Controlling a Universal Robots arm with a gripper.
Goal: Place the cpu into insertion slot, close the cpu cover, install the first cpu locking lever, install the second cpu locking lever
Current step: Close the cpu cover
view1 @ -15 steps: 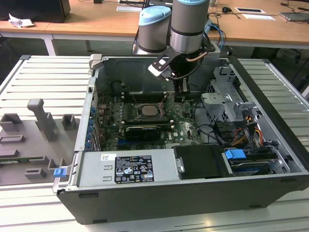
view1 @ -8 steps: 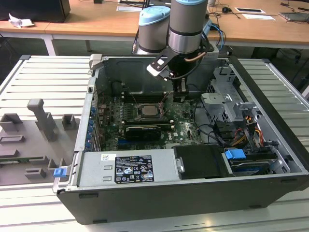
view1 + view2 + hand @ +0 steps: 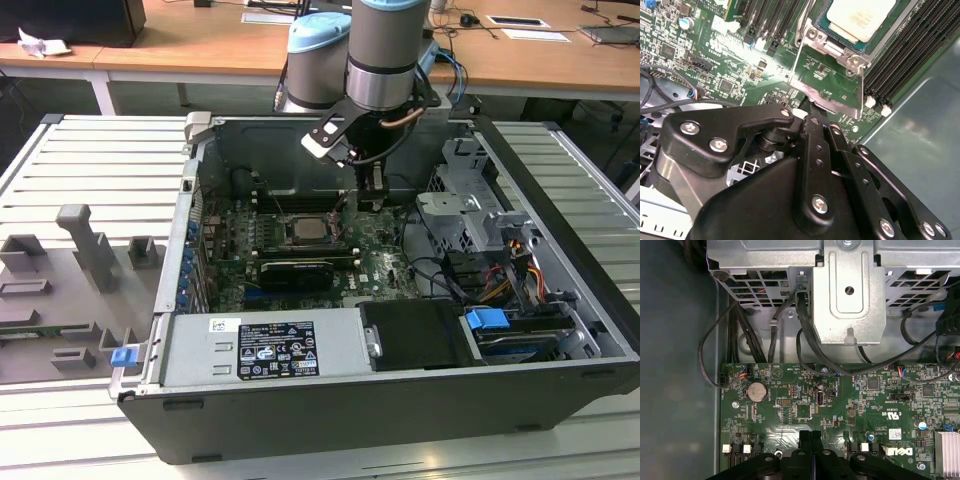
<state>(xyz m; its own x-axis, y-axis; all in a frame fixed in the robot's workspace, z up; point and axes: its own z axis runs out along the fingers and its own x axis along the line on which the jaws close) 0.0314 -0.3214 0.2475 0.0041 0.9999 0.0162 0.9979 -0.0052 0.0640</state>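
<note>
Cpu [image 3: 860, 17], the small flat square chip with a silvery-tan metal top, is seated; its cover is not yet shut.
It lies in the square black insertion slot [image 3: 826, 44] on the green motherboard [image 3: 840, 410], so placing looks done. The thin silvery metal cpu cover [image 3: 826, 97], a frame with a large square window, stands tilted up; closing it and both lever steps remain. The black gripper [image 3: 812, 112] hangs just beside the cover's free edge, jaws pressed together on nothing. Whether it touches the cover I cannot tell.

The square, silvery-tan cpu [image 3: 303, 229] lies flat in the insertion slot [image 3: 287, 233], just left of frame centre. The cpu cover [image 3: 827, 98] stands open beside it.
</note>
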